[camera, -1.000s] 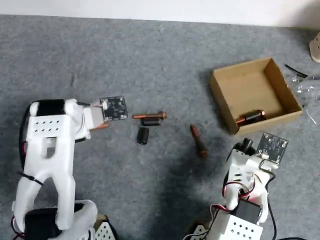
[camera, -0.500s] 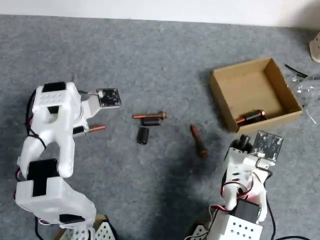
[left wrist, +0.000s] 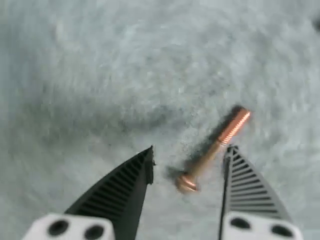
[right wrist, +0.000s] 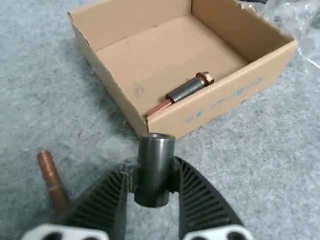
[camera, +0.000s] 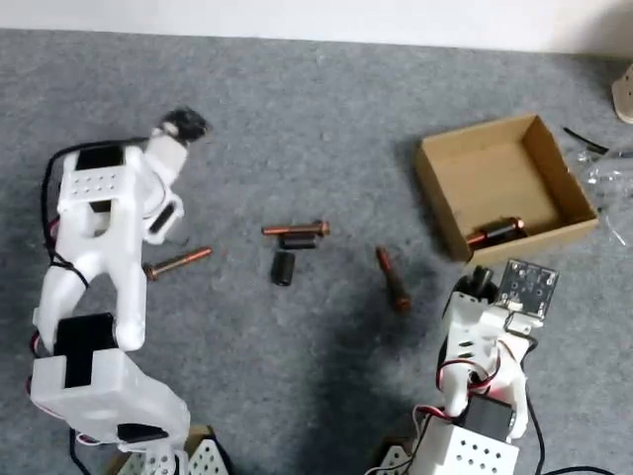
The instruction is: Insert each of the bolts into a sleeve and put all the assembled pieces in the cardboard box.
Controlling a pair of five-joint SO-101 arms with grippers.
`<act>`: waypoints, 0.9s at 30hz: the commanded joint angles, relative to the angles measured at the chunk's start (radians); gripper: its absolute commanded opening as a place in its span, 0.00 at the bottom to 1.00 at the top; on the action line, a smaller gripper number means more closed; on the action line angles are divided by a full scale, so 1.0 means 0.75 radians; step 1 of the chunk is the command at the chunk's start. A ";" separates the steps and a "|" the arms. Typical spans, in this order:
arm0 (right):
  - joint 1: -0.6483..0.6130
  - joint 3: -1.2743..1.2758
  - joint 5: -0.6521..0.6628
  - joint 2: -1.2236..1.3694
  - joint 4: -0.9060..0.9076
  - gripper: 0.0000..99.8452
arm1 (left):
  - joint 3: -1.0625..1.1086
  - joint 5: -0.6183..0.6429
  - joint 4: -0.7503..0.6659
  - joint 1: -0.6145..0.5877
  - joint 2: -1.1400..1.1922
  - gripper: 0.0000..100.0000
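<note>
A copper bolt (camera: 178,263) lies on the grey carpet at the left. My left gripper (left wrist: 189,156) hangs open over it, and the bolt (left wrist: 212,150) lies between its fingers with its head toward the wrist. My right gripper (right wrist: 152,176) is shut on a black sleeve (right wrist: 153,167), held upright near the cardboard box (right wrist: 226,97). Inside the box (camera: 441,203) rests one assembled bolt and sleeve (camera: 497,233). Mid-table lie a bolt beside a sleeve (camera: 296,233), a loose black sleeve (camera: 284,268) and another bolt (camera: 393,279).
Clear plastic wrapping and black bits (camera: 598,163) lie right of the box. A pale object (camera: 623,94) sits at the far right edge. Open carpet spreads behind the parts and between the two arms.
The left arm moved slightly forward and let go of the bolt, which now lies on the carpet below it. The right arm has barely moved.
</note>
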 commanded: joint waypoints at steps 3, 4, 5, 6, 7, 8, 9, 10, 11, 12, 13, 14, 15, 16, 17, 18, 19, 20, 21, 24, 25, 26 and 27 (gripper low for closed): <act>-0.013 0.060 0.018 -0.017 -0.054 0.00 | -0.062 1.426 0.178 -0.126 -0.007 0.22; -0.013 0.060 0.018 -0.017 -0.054 0.00 | -0.050 1.579 0.184 -0.126 -0.007 0.22; -0.013 0.060 0.018 -0.017 -0.054 0.00 | -0.050 1.694 0.182 -0.118 -0.009 0.22; -0.013 0.060 0.018 -0.017 -0.054 0.00 | -0.052 1.772 0.182 -0.099 -0.009 0.22; -0.013 0.060 0.018 -0.017 -0.054 0.00 | -0.052 1.821 0.182 -0.081 -0.007 0.22; -0.013 0.060 0.018 -0.017 -0.054 0.00 | -0.042 1.856 0.182 -0.064 -0.005 0.22; -0.013 0.060 0.018 -0.017 -0.054 0.00 | -0.036 1.888 0.192 -0.054 -0.003 0.22; -0.013 0.060 0.018 -0.017 -0.054 0.00 | -0.015 1.923 0.192 -0.052 -0.005 0.22; -0.013 0.060 0.018 -0.017 -0.054 0.00 | 0.007 1.964 0.192 -0.052 -0.007 0.22; -0.013 0.060 0.018 -0.017 -0.054 0.00 | 0.019 2.007 0.192 -0.052 -0.007 0.22; -0.013 0.060 0.018 -0.017 -0.054 0.00 | 0.024 2.054 0.192 -0.050 -0.009 0.22; -0.013 0.060 0.018 -0.017 -0.054 0.00 | 0.024 2.099 0.190 -0.048 -0.011 0.22; -0.013 0.060 0.018 -0.017 -0.054 0.00 | 0.024 2.132 0.184 -0.048 -0.007 0.22; -0.013 0.060 0.018 -0.017 -0.054 0.00 | 0.030 2.154 0.182 -0.048 -0.005 0.22; -0.013 0.060 0.018 -0.017 -0.054 0.00 | 0.034 2.167 0.182 -0.046 -0.005 0.22; -0.013 0.060 0.018 -0.017 -0.054 0.00 | 0.036 2.171 0.182 -0.046 -0.003 0.22; -0.013 0.060 0.018 -0.017 -0.054 0.00 | 0.036 2.171 0.182 -0.046 -0.003 0.22; -0.013 0.060 0.018 -0.017 -0.054 0.00 | 0.036 2.171 0.188 -0.046 -0.003 0.22; -0.013 0.060 0.018 -0.017 -0.054 0.00 | 0.036 2.173 0.192 -0.044 -0.005 0.22; -0.013 0.060 0.018 -0.017 -0.054 0.00 | 0.073 2.173 0.186 -0.017 0.001 0.22; -0.013 0.060 0.018 -0.017 -0.054 0.00 | 0.099 2.173 0.182 -0.009 0.011 0.22; -0.013 0.060 0.018 -0.017 -0.054 0.00 | 0.124 2.173 0.182 0.003 0.026 0.22; -0.013 0.060 0.018 -0.017 -0.054 0.00 | 0.136 2.173 0.168 0.024 0.050 0.22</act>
